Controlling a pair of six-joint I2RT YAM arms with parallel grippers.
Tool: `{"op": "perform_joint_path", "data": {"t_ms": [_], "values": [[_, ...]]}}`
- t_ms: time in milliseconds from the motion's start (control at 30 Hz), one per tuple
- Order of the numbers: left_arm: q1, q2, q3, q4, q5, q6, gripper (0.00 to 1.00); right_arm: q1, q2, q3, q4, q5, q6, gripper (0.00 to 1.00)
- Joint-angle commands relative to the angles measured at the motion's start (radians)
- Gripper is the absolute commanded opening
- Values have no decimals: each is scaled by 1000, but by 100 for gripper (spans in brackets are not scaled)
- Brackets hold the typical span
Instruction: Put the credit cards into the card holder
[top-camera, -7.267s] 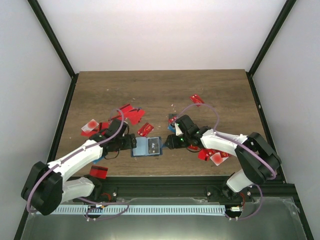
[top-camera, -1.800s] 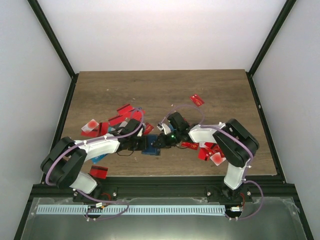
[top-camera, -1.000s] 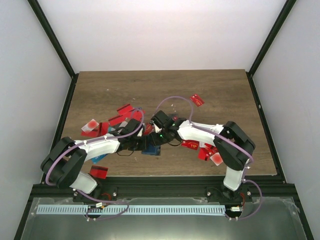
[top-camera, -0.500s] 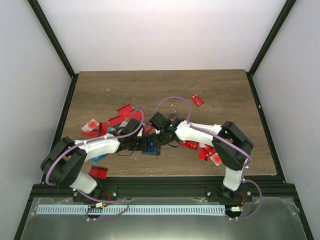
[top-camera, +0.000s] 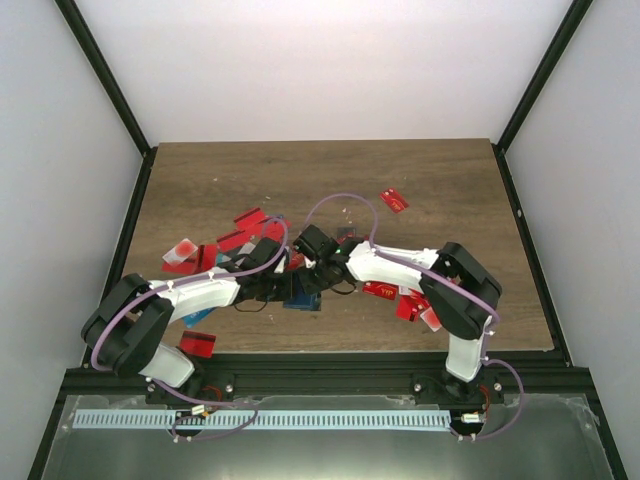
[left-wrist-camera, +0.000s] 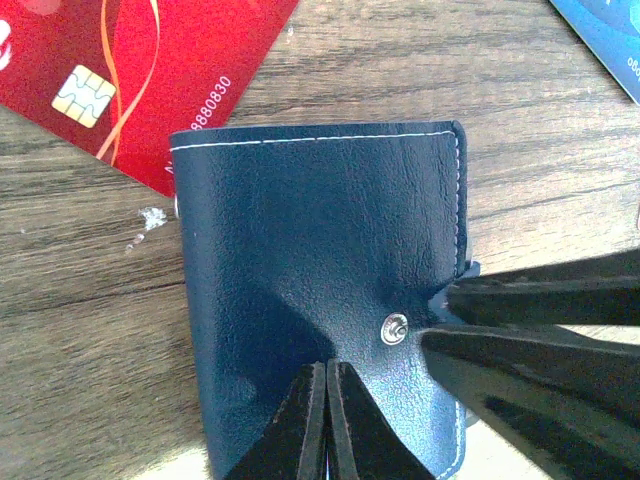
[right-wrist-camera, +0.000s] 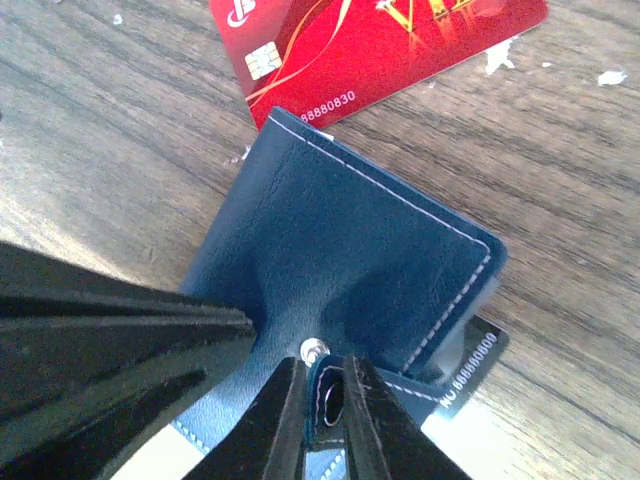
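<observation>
Noting the card holder (left-wrist-camera: 320, 250) first: it lies folded shut on the counter (left-wrist-camera: 90, 330), near-centre between the two arms, with one corner over a red card (left-wrist-camera: 110, 70). A black card (right-wrist-camera: 465, 362) pokes out at one edge. You cannot tell whether it sits inside the holder or just beneath it.

Your left end effector (left-wrist-camera: 327, 378): fingers together, tips bearing down on the cover close to the snap (left-wrist-camera: 395, 327). The leather creases around them. By the look, it pins rather than grips.

Your right end effector (right-wrist-camera: 325, 388): fingers clamped on the flap's lip right beside the snap, a sliver of stitched blue leather between them.

Handling, as judgement:
- The holder is light and soft. It buckles under tip pressure and will likely slide or lift whole if you pull the flap with no hold-down.
- Use the left tips as the anchor, clear of the snap.
- Take the flap at its edge by the snap and peel up and away. The snap is already undone.

Credit cards (top-camera: 252, 218), scattered left and right of the holder: thin, stiff, slick, flat on the wood.
- They look hard to get under, so pick one that overlaps another.
- Grip across the short edges with a light squeeze.
</observation>
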Motion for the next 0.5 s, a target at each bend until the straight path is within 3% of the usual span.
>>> {"op": "perform_joint_path", "data": {"t_ms": [0, 200, 467], "values": [[-7, 28, -11, -24, -12, 16, 4, 12, 49, 34, 57, -28, 31, 15], [-7, 25, -14, -27, -10, 16, 4, 12, 55, 4, 111, -30, 62, 28], [-8, 23, -15, -24, -7, 16, 4, 9, 16, -51, 170, -37, 107, 29]]}}
